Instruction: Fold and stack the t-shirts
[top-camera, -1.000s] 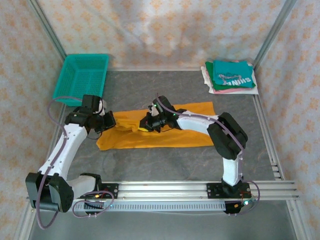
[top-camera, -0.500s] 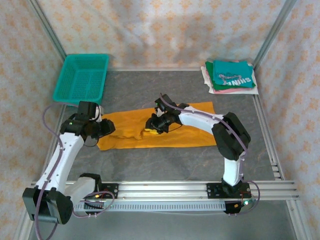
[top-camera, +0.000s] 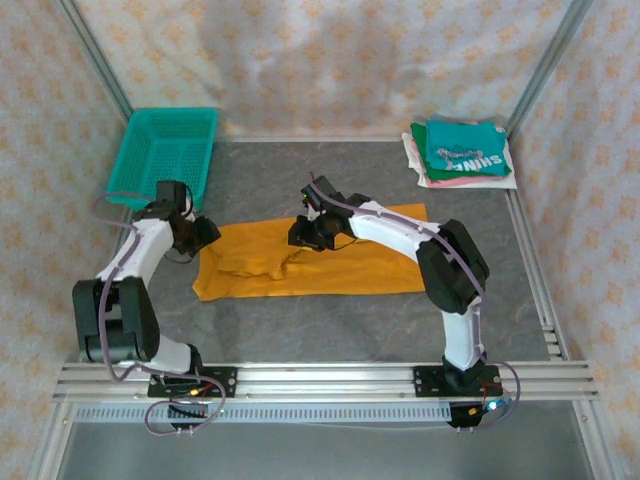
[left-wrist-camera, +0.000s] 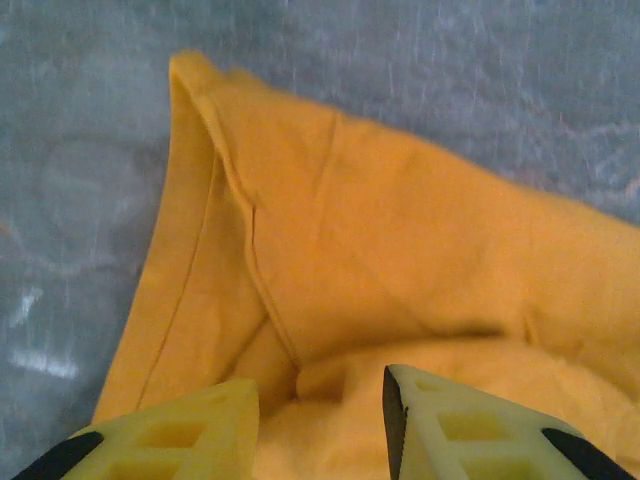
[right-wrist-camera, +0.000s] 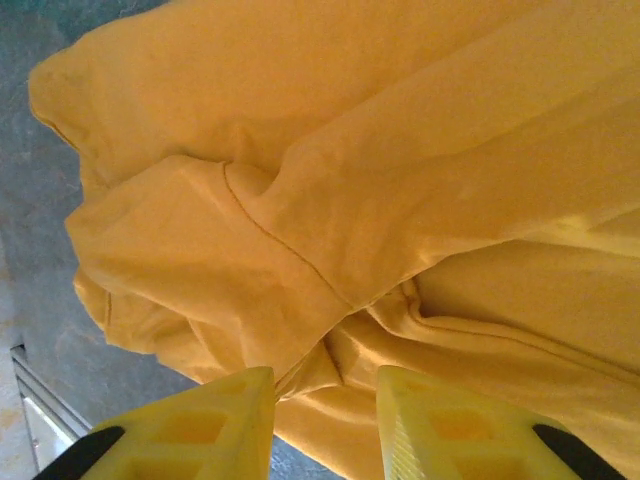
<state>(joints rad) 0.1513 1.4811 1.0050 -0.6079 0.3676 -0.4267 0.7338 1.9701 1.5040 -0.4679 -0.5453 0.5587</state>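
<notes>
Bench (top-camera: 330, 330): grey mat, carries everything.

Mustard-orange t-shirt (top-camera: 350, 265): mid-bench, laid out as a long band with its long axis left to right. The right half is smooth; the left half is rumpled.

Left arm (top-camera: 130, 270): head sits at the band's left short end. Right arm (top-camera: 400, 235): reaches across to the far long edge, about mid-length.

Folded stack (top-camera: 462, 150): far right corner, teal shirt on top, well apart from the band.

Left jaws: parted to a modest gap, gripping nothing. A sleeve seam (left-wrist-camera: 255, 250) runs just ahead of the tips. Right jaws: same modest gap, empty, poised over a bunched fold (right-wrist-camera: 300, 270).

Judgement: any end-over fold runs along the long axis. The left end belongs to the left arm; the right arm is nearer the stack.
</notes>
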